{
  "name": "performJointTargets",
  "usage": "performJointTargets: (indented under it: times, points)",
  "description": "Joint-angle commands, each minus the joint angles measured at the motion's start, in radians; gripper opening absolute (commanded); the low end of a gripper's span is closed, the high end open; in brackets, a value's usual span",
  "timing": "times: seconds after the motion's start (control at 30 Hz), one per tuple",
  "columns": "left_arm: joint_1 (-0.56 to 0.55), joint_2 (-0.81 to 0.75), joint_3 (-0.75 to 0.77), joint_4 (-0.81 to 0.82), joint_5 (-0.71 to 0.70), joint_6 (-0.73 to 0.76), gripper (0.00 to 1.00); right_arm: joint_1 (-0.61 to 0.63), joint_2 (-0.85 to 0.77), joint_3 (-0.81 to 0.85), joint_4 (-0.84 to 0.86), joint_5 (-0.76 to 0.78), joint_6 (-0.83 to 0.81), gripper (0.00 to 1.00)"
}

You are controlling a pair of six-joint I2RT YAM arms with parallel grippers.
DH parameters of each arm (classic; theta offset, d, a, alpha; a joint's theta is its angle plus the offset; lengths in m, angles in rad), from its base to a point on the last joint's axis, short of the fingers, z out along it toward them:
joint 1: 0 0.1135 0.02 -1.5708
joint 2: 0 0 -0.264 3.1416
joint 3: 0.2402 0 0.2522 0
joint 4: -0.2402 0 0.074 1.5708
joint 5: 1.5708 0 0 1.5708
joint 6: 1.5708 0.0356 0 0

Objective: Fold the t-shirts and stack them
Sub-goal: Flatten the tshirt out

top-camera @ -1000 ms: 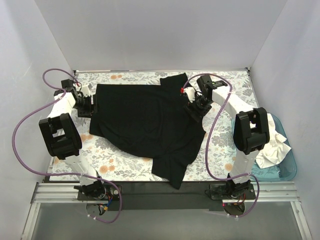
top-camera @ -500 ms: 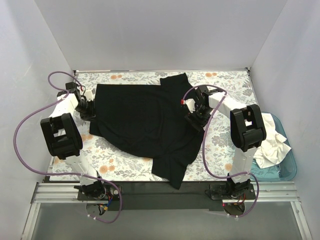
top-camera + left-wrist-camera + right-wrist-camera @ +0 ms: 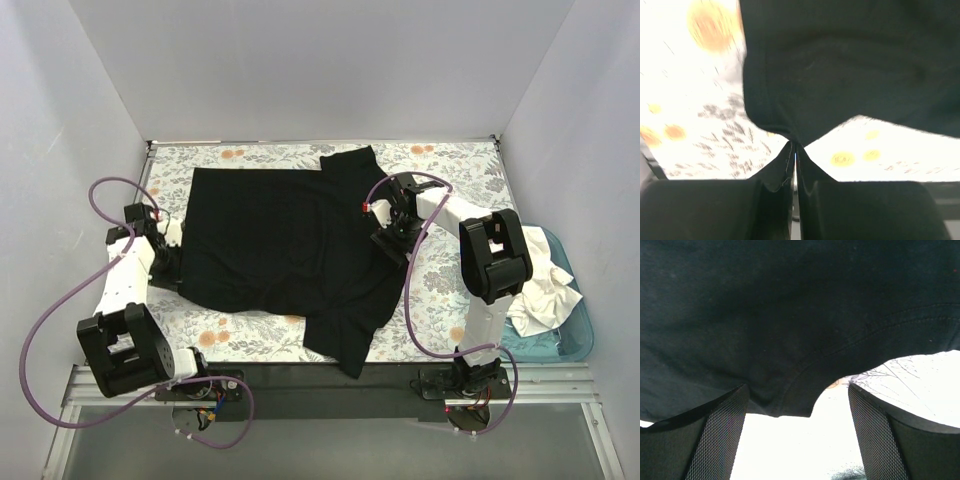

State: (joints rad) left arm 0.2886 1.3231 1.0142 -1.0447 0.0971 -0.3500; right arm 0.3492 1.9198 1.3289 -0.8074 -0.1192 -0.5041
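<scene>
Floral sheet (image 3: 450, 290) carrying the black tee (image 3: 290, 240), spread for folding.
White tees (image 3: 545, 290) wait in the tub (image 3: 585, 335). Left hand (image 3: 794, 150) is clamped on the black tee's left edge, probably to pull it toward the front. Right hand (image 3: 796, 400) straddles the right hem, fingers apart, with bare sheet beyond only one.

No legible text, label, brand or number on black t-shirt (image 3: 290, 240), floral sheet (image 3: 250, 335).
</scene>
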Motion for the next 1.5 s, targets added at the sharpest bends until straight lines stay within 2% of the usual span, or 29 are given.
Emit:
performJointTargets:
  times: [0.0,0.1,0.13,0.17,0.2,0.27,0.33,0.37,0.43,0.47,0.5,0.6,0.8,0.9,1.1,1.23,1.47]
  points:
    - [0.018,-0.013,-0.095,0.009,-0.085,0.036,0.00,-0.001,-0.018,-0.011,0.019,0.026,-0.020,0.87]
    - [0.027,-0.013,-0.134,-0.018,-0.083,0.040,0.00,-0.001,-0.048,-0.011,0.016,0.053,-0.028,0.87]
    - [0.030,-0.021,-0.141,-0.021,-0.114,0.046,0.05,-0.003,-0.060,-0.011,0.010,0.061,-0.037,0.87]
    - [0.032,-0.027,-0.150,-0.024,-0.126,0.055,0.15,-0.001,-0.074,-0.008,0.002,0.053,-0.043,0.87]
    - [0.034,-0.045,-0.146,-0.031,-0.125,0.063,0.35,-0.001,-0.115,-0.007,-0.007,0.034,-0.056,0.87]
    - [0.032,-0.067,-0.111,-0.035,-0.099,0.077,0.47,0.010,-0.160,-0.004,-0.042,-0.029,-0.074,0.87]
    - [0.032,-0.064,-0.020,-0.049,-0.024,0.078,0.54,0.048,-0.225,0.000,-0.096,-0.086,-0.079,0.86]
    - [0.032,-0.055,0.009,-0.049,-0.004,0.077,0.54,0.066,-0.244,-0.007,-0.108,-0.105,-0.076,0.85]
    - [0.032,0.003,0.102,-0.052,0.085,0.060,0.54,0.140,-0.301,-0.054,-0.124,-0.134,-0.068,0.76]
    - [0.029,0.025,0.127,-0.043,0.099,0.048,0.54,0.172,-0.317,-0.080,-0.122,-0.134,-0.062,0.71]
    - [0.029,0.056,0.148,-0.038,0.146,0.042,0.54,0.200,-0.333,-0.103,-0.121,-0.134,-0.059,0.60]
    - [0.009,0.143,0.201,0.004,0.220,0.022,0.52,0.313,-0.334,-0.192,-0.113,-0.120,-0.047,0.46]
    - [-0.077,0.249,0.159,0.188,0.231,-0.029,0.49,0.367,-0.285,-0.310,-0.033,-0.073,-0.031,0.45]
    - [-0.080,0.303,0.130,0.218,0.208,-0.040,0.45,0.376,-0.262,-0.344,-0.024,-0.025,-0.039,0.44]
    - [-0.078,0.288,-0.054,0.296,0.078,-0.004,0.44,0.393,-0.228,-0.451,-0.016,0.044,-0.053,0.44]
    - [-0.075,0.263,-0.135,0.325,0.029,0.014,0.44,0.396,-0.252,-0.499,-0.032,0.064,-0.053,0.40]
    - [-0.043,0.229,-0.210,0.310,-0.010,0.058,0.40,0.407,-0.332,-0.521,-0.114,-0.008,-0.099,0.40]
